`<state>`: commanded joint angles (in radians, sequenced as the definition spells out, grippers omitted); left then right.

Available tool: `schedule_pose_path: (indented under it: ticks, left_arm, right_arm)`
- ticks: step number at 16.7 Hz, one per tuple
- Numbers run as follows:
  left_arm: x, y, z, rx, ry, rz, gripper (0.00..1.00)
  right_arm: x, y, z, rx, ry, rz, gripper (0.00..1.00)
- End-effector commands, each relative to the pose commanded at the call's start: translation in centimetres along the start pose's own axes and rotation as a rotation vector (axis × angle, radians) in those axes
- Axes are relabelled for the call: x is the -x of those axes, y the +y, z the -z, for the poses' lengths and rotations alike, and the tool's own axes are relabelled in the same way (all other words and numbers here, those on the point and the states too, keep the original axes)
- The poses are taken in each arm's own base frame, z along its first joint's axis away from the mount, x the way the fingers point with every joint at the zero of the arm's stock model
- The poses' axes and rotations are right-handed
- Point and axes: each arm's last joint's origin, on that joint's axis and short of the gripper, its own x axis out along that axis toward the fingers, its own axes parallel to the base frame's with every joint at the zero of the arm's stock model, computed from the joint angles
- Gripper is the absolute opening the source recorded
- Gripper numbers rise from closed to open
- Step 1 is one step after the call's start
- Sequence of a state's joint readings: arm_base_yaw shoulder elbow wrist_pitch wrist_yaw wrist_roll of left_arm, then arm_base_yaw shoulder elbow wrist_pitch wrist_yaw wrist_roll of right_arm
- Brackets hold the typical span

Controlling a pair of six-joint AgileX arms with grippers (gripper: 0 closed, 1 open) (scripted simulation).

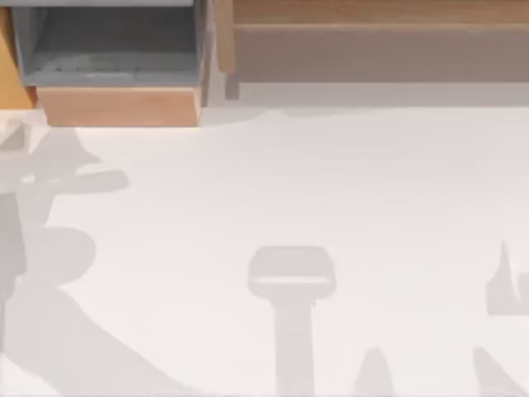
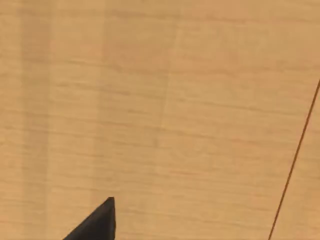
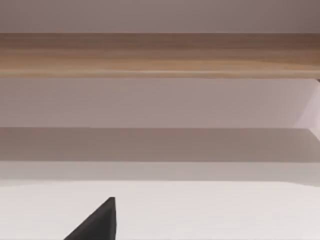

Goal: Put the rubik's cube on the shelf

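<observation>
The shelf (image 1: pixel 380 12) is being shown along the far edge of the table (image 1: pixel 331 190), on its right side. A grey compartment (image 1: pixel 111 45) with a wooden front is standing just beside it on the left. Where the rubik's cube is lying cannot be told from these pictures, so nothing is being claimed about it being carried or already set down.

The left gripper (image 2: pixel 97 222) is being held close over a pale wooden surface (image 2: pixel 160 100); which piece of furniture that surface belongs to cannot be told. The right gripper (image 3: pixel 97 222) is being pointed at the shelf, whose wooden ledge is being seen edge-on from low over the table. Whether either gripper is released, clenched or grasping something cannot be told. Arm shadows (image 1: pixel 50 248) are being cast across the left and near parts of the table.

As a judgement, a step at or near the furniture is being carried out. Before any further move, the cube's position and hold would need to be confirmed. Any release would then need to be made squarely over the ledge, not the compartment.
</observation>
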<state>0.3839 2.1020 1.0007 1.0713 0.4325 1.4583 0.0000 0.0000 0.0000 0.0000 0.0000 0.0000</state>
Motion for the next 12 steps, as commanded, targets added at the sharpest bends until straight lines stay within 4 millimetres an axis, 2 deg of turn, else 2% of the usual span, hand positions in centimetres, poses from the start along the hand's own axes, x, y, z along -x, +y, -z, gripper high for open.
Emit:
schedule_pose_path:
  ticks: [3,5,12]
  left_arm:
    - [-1.2,-2.4,2.0,-0.099,0.002,-0.016,1.0]
    - [-1.5,-3.2,2.7,-0.132,0.003,-0.021,1.0]
    - [-1.6,-3.4,2.6,-0.135,0.001,-0.019,1.0]
  right_arm:
    - [0.0,0.0,0.0,0.0,0.0,0.0,1.0]
    - [0.0,0.0,0.0,0.0,0.0,0.0,1.0]
    - [0.0,0.0,0.0,0.0,0.0,0.0,1.0]
